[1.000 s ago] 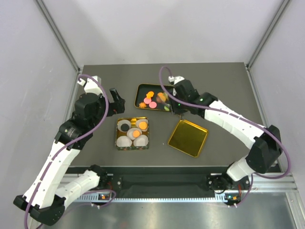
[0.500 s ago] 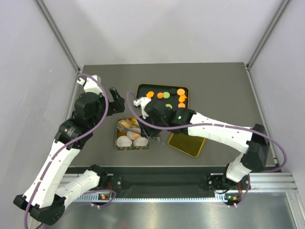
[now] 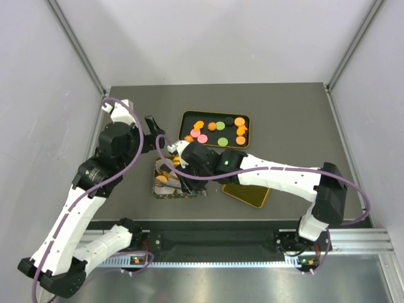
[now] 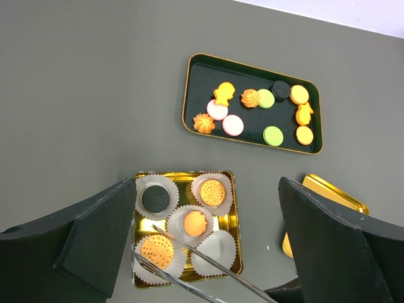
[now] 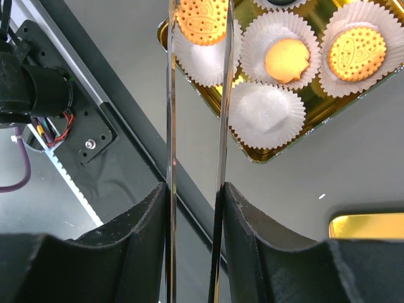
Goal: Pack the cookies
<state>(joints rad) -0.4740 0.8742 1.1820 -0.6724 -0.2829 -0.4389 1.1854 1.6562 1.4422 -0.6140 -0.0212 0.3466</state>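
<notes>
Cookies (image 4: 232, 125) lie mostly on the dark tray (image 4: 187, 95) toward the far edge, mid-table. Four sit in paper cups (image 4: 177, 231) in the gold tin (image 4: 183, 174), nearer the near edge, left of centre.

Right gripper (image 5: 192, 189) is clamped on tweezers (image 5: 170, 113), whose tips straddle a patterned orange biscuit (image 5: 202, 19) at a cup. Step judged: placing. The next move calls for release, then a fetch for the empty cup (image 5: 265, 113).

Left gripper (image 4: 208, 189) hovers above, jaws wide, holding nothing.

Whether the tips pinch the biscuit cannot be told. Overhead, the right arm (image 3: 278, 177) covers the tin, and the gold lid (image 4: 328, 189) is partly hidden.
</notes>
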